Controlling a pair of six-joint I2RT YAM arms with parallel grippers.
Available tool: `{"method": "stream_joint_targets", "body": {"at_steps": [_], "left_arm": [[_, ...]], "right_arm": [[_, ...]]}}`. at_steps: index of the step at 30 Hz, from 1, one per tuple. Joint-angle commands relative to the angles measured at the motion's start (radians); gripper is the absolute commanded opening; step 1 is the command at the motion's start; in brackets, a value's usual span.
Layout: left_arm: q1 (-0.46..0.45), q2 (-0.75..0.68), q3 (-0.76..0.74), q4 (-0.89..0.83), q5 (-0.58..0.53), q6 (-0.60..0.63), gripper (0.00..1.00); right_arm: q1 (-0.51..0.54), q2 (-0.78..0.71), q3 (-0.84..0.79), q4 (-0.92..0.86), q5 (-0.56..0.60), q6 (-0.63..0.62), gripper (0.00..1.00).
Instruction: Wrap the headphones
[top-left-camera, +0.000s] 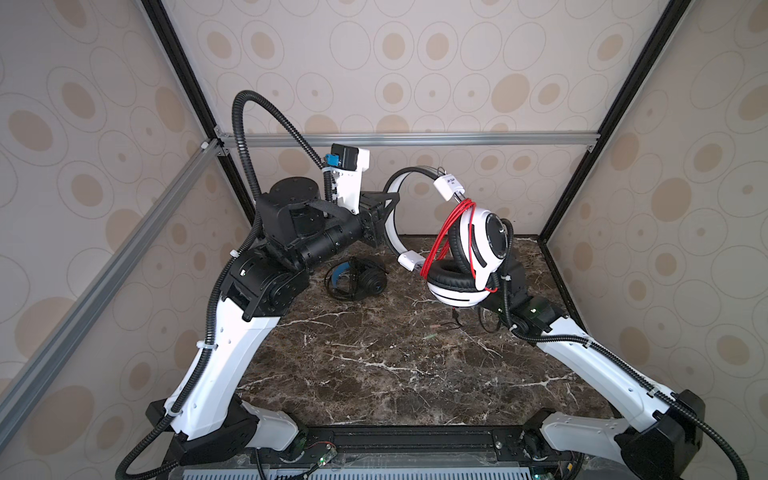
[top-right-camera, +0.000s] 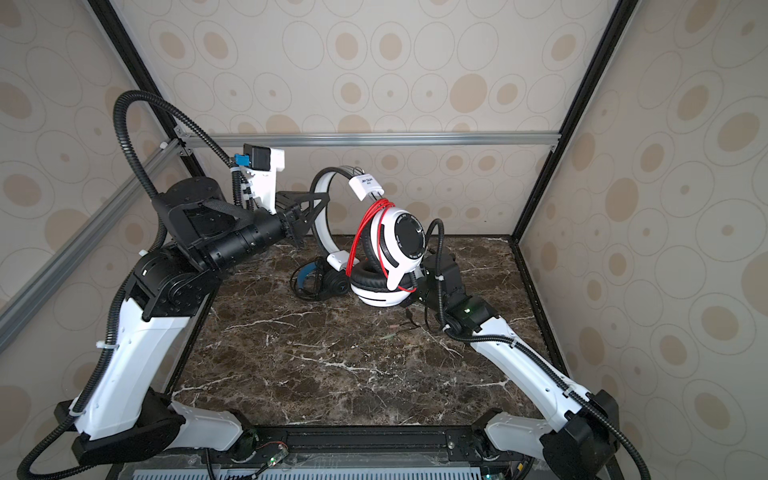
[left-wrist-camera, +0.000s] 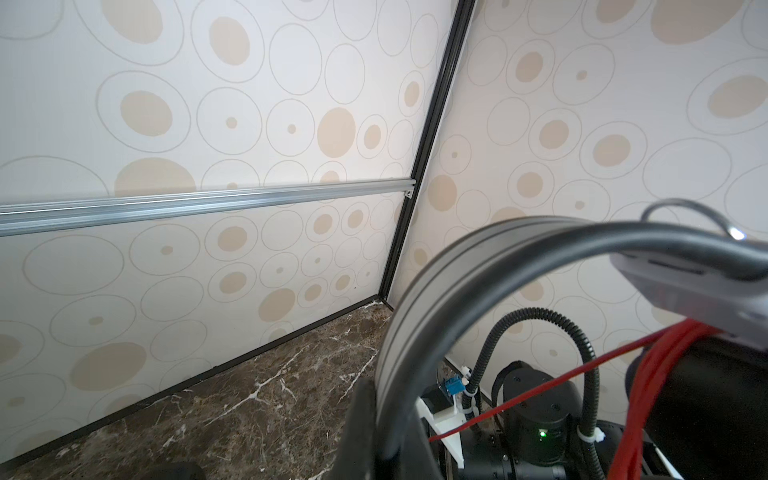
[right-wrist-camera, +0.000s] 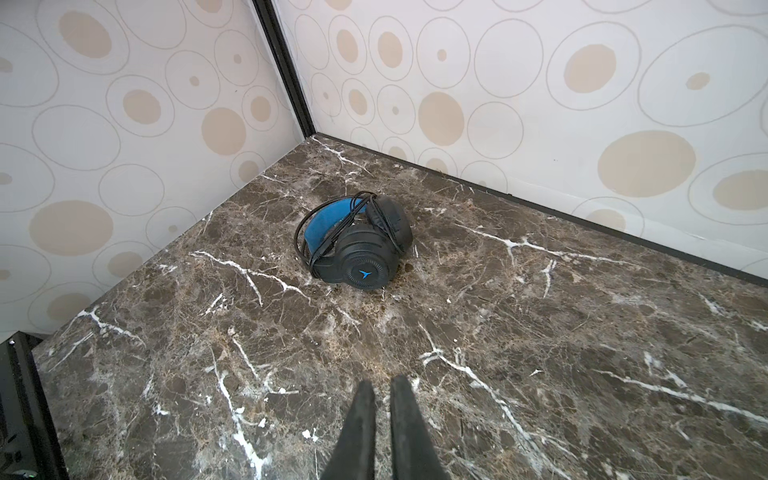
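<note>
Two headsets: the left gripper clamps the headband of the white over-ear headset with red cord, raised; the black blue-lined headset lies on the marble surface. The right gripper, nearly closed, holds the free end of the red cord.

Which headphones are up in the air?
The white headphones with the red cord: the left end effector holds their headband up. The black headphones lie on the table.

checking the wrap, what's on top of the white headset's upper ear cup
Red cord is looped in several turns over the white headset at the yoke above the upper cup, hanging down its side. The cord's free end is held by the right gripper behind the cups. The left gripper grips the headband.
</note>
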Motion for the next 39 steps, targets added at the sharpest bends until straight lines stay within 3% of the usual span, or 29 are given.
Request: {"method": "stream_joint_targets", "body": {"at_steps": [1, 10, 15, 22, 28, 39], "left_arm": [[-0.005, -0.024, 0.05, 0.162, -0.03, -0.089, 0.0], [-0.005, -0.034, 0.019, 0.222, -0.054, -0.114, 0.0], [-0.006, -0.041, 0.002, 0.27, -0.087, -0.141, 0.0], [-0.005, -0.122, -0.243, 0.505, -0.337, -0.268, 0.0], [-0.006, -0.035, -0.159, 0.476, -0.457, -0.301, 0.0], [-0.005, 0.138, 0.014, 0.345, -0.61, -0.396, 0.0]], "right_arm": [[-0.007, -0.029, -0.042, 0.03, -0.009, 0.031, 0.12], [-0.011, -0.069, -0.153, 0.082, -0.031, 0.078, 0.17], [-0.011, -0.059, -0.193, 0.119, -0.039, 0.102, 0.13], [-0.01, -0.043, -0.195, 0.103, -0.062, 0.106, 0.01], [0.007, -0.039, -0.174, 0.028, -0.009, 0.095, 0.0], [0.143, -0.061, -0.184, -0.04, 0.141, 0.056, 0.0]]}}
